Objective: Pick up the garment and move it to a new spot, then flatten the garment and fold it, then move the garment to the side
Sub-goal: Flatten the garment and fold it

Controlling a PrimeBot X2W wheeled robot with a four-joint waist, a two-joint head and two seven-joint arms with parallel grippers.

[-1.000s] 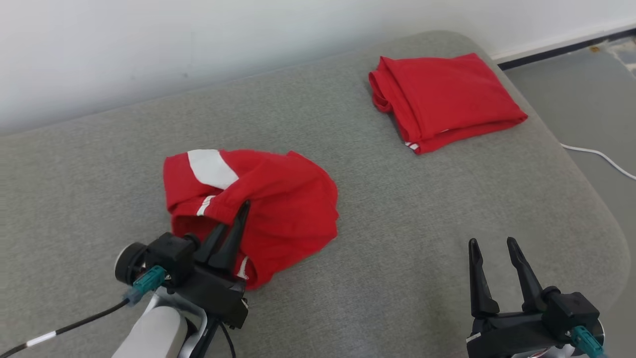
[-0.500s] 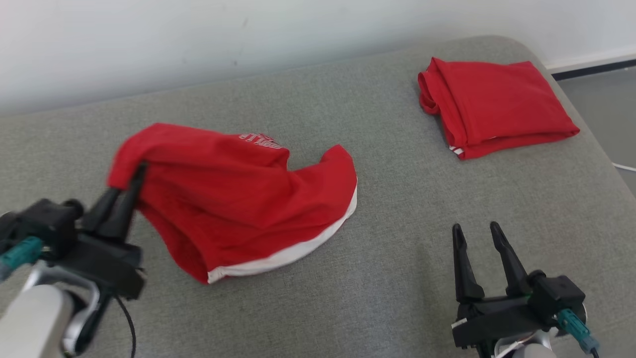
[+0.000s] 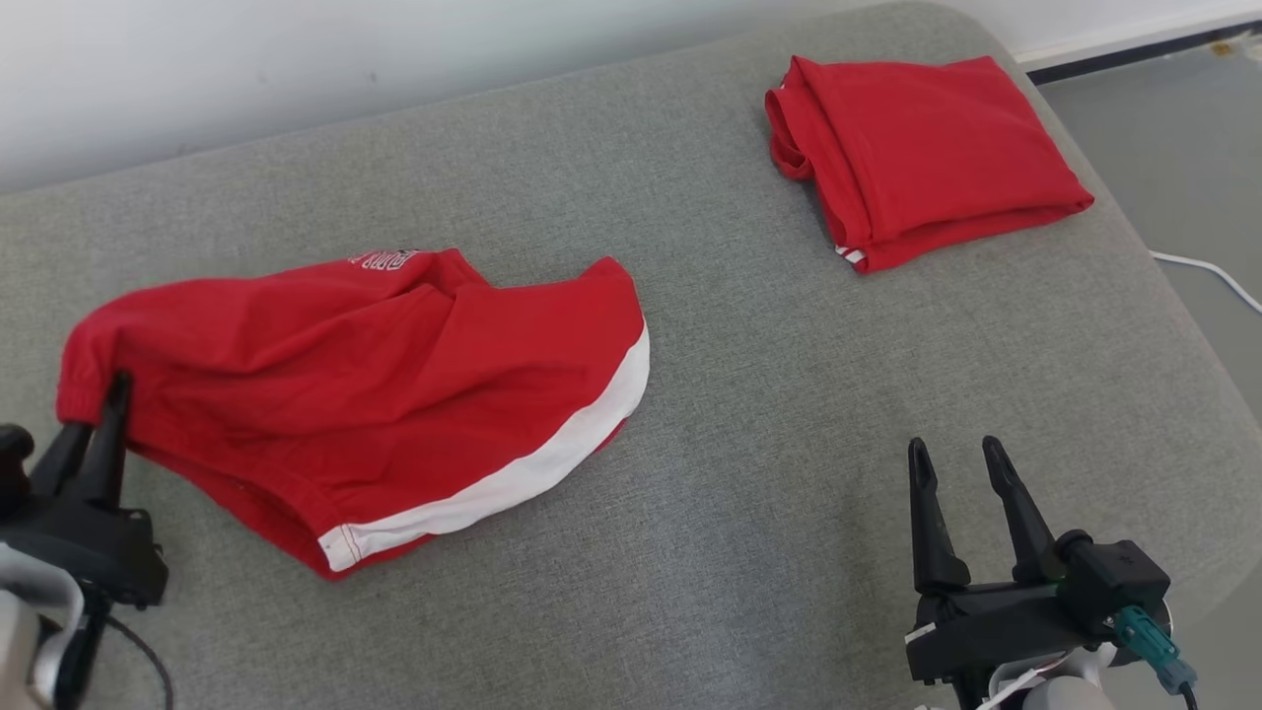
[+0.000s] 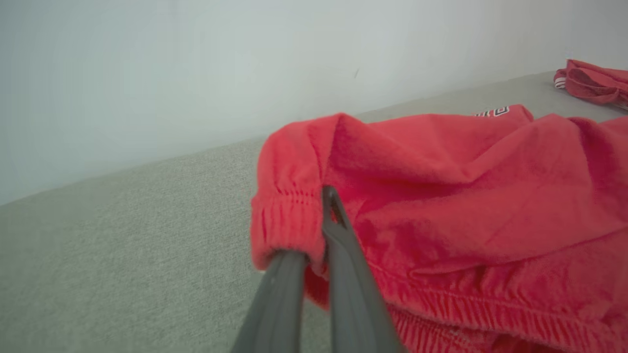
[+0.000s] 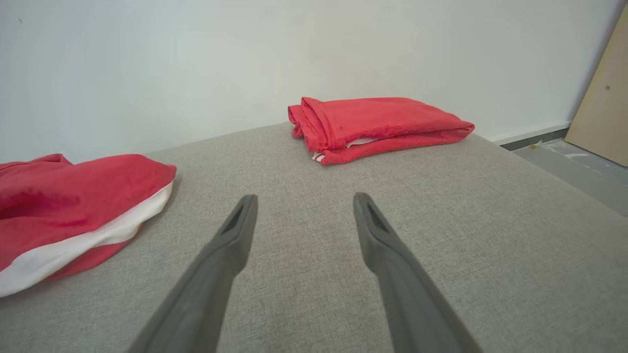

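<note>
On the near left of the cushion (image 3: 749, 414), your left fingers (image 3: 104, 444) clench the waistband (image 4: 284, 220) of the red garment (image 3: 375, 375); the right fingers (image 3: 927, 523) stand spread, empty. Drag slowly, keeping cloth low.

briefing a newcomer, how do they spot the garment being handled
On the grey cushion, look left for the rumpled red shorts, waistband pinched in the left gripper. Unlike the folded red garment at the far right, they lie loose and show a white hem band.
</note>
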